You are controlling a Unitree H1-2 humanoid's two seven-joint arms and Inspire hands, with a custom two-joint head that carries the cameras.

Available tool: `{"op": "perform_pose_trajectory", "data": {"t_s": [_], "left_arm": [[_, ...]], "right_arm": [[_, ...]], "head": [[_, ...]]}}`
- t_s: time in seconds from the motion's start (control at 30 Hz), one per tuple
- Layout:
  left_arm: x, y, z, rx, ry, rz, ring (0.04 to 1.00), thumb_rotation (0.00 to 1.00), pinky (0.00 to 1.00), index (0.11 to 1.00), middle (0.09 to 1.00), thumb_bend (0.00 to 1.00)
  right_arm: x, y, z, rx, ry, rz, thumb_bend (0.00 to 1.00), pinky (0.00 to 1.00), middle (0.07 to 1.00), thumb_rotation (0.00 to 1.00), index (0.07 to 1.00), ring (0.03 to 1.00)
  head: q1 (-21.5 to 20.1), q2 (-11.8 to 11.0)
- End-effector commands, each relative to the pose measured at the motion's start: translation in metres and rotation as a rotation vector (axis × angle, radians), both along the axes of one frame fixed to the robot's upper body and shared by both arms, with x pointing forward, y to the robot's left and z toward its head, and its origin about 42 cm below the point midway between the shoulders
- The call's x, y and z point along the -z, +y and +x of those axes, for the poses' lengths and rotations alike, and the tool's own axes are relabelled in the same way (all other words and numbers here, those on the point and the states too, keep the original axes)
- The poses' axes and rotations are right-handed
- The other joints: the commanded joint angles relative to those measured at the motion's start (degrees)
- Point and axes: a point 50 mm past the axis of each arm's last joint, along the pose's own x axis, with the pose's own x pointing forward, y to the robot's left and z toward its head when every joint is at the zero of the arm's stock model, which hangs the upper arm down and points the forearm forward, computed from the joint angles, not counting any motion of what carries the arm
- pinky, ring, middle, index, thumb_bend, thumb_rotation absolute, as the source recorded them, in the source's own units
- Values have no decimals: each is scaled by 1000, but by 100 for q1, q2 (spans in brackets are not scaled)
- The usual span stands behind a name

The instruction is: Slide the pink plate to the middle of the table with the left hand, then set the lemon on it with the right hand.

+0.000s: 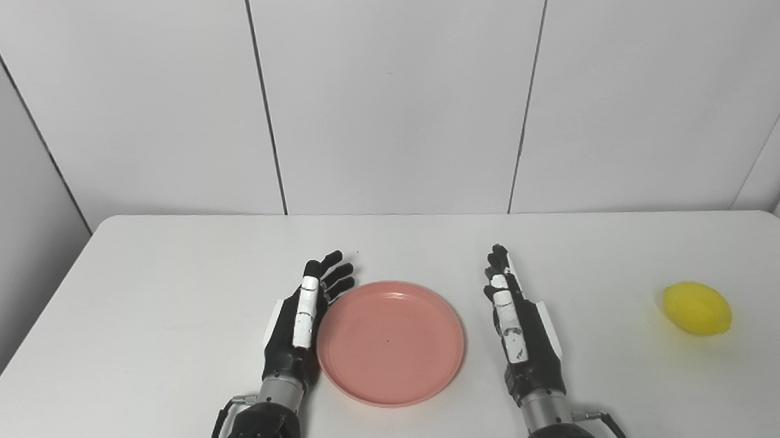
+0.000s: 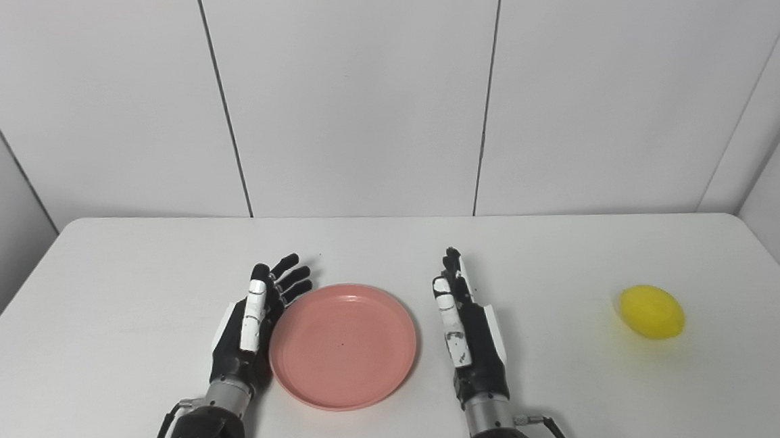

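A round pink plate [image 1: 390,341] lies flat on the white table [image 1: 163,280], near the front and about at the middle. My left hand [image 1: 304,313] is open, set on edge with its palm against the plate's left rim. My right hand [image 1: 518,319] is open and empty, set on edge a little to the right of the plate, apart from it. A yellow lemon [image 1: 697,308] lies on the table far to the right, well clear of my right hand. The plate is empty.
The table's back edge meets a white panelled wall [image 1: 389,97]. The table's right edge runs well to the right of the lemon.
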Motion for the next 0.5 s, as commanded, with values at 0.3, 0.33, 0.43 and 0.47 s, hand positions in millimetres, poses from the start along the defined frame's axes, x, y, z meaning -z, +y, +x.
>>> {"op": "perform_pose_trajectory", "data": {"t_s": [0.3,0.33,0.43,0.47], "left_arm": [[-5,-18,-5,23,-31,-6,838,1000,823,824,839,679],[-5,-18,-6,31,-28,-7,841,1000,827,827,842,676],[-4,-21,-8,53,-21,3,864,1000,848,852,862,677],[-4,-22,-8,59,-21,11,868,1000,851,856,865,678]], "right_arm": [[-23,2,3,0,-81,25,713,1000,1000,1000,1000,1000],[-23,2,3,0,-82,24,711,1000,1000,1000,1000,1000],[-23,2,3,-1,-79,24,707,1000,1000,1000,1000,1000],[-23,2,3,-3,-79,22,707,1000,1000,1000,1000,1000]], "head": [[26,33],[27,34],[27,33],[19,41]]}}
